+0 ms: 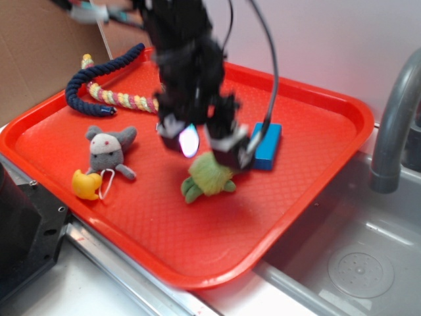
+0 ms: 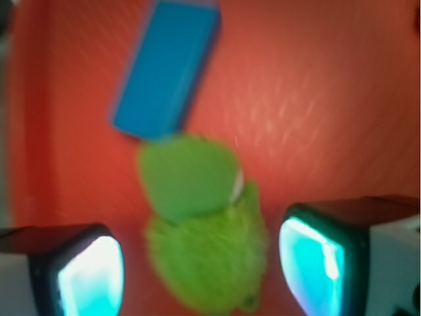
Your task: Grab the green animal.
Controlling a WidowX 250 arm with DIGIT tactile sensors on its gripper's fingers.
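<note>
Exterior view: gripper poised just above green animal, which lies on red tray beside blue block; grey mouse well apart.
Wrist view: fingers spread wide, nothing held; toy between them, block at its head.
Progress: lined up; closing and lifting remain, by my estimate.

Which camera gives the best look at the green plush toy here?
The wrist view: the green plush toy fills the middle of the picture between the open gripper fingers, unblocked though blurred. The exterior view shows the toy smaller, its top partly covered by the gripper.
</note>
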